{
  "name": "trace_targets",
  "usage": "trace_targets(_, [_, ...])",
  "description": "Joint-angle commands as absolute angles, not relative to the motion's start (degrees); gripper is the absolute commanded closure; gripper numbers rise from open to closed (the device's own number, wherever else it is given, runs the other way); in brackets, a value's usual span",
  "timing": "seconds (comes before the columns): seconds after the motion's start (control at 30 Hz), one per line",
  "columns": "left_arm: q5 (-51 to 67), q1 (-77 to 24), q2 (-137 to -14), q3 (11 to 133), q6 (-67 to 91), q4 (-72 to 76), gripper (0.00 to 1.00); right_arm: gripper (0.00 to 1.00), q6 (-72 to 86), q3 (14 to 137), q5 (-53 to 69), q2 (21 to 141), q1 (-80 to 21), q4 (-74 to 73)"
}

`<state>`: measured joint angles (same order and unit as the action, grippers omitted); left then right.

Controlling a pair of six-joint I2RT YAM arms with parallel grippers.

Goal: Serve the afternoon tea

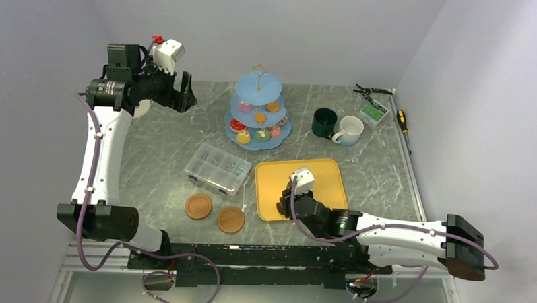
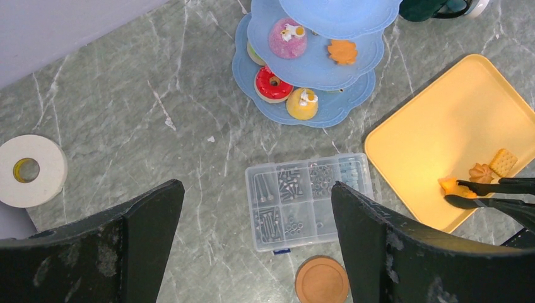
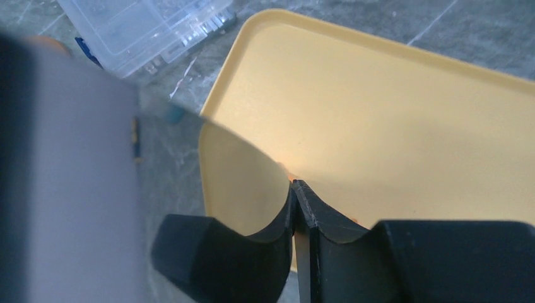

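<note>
Left wrist view: an orange biscuit (image 2: 453, 186) sat over the yellow tray (image 2: 441, 113), pinched between the tips of black tongs (image 2: 498, 194), on which the right gripper (image 1: 292, 201) was clamped. A swirl cookie (image 2: 481, 172) and a square cracker (image 2: 503, 161) lay just beside it. The left gripper (image 1: 185, 93) hung well apart, fingers spread wide.

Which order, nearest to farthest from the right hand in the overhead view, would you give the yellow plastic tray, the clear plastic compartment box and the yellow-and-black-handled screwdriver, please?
Measured from the right hand:
1. yellow plastic tray: directly beneath the hand.
2. clear plastic compartment box: to the hand's left, beside the tray.
3. yellow-and-black-handled screwdriver: at the far right edge.
</note>
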<state>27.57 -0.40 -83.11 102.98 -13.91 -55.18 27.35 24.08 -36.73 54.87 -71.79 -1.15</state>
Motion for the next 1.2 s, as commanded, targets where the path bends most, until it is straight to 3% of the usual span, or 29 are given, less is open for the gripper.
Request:
trace_targets(0.0, [28.2, -0.2, -82.0, 104.4, -14.6, -54.2, 0.07, 0.7, 19.2, 30.5, -39.9, 53.7, -71.8, 4.4])
trace_targets(0.1, [28.0, -0.2, -82.0, 104.0, -14.4, -53.7, 0.07, 0.71, 11.8, 36.0, -38.0, 53.8, -69.3, 7.1])
trace_targets(0.27, [28.0, -0.2, -82.7, 103.5, -13.5, -53.2, 0.07, 0.71, 2.8, 49.1, -25.0, 58.9, -58.7, 12.8])
trace_targets(0.4, [27.8, -0.2, -82.9, 103.4, -13.0, -52.8, 0.07, 0.72, -2.3, 62.2, -15.1, 69.1, -52.4, 14.8])
trace_targets(0.67, [27.0, -0.2, -82.8, 103.5, -13.2, -52.8, 0.07, 0.72, -5.4, 84.7, -6.3, 90.5, -47.0, 15.4])
trace_targets(1.17, [27.0, -0.2, -81.9, 102.0, -13.6, -52.3, 0.07, 0.71, -5.0, 94.9, -8.4, 104.4, -42.8, 18.6])
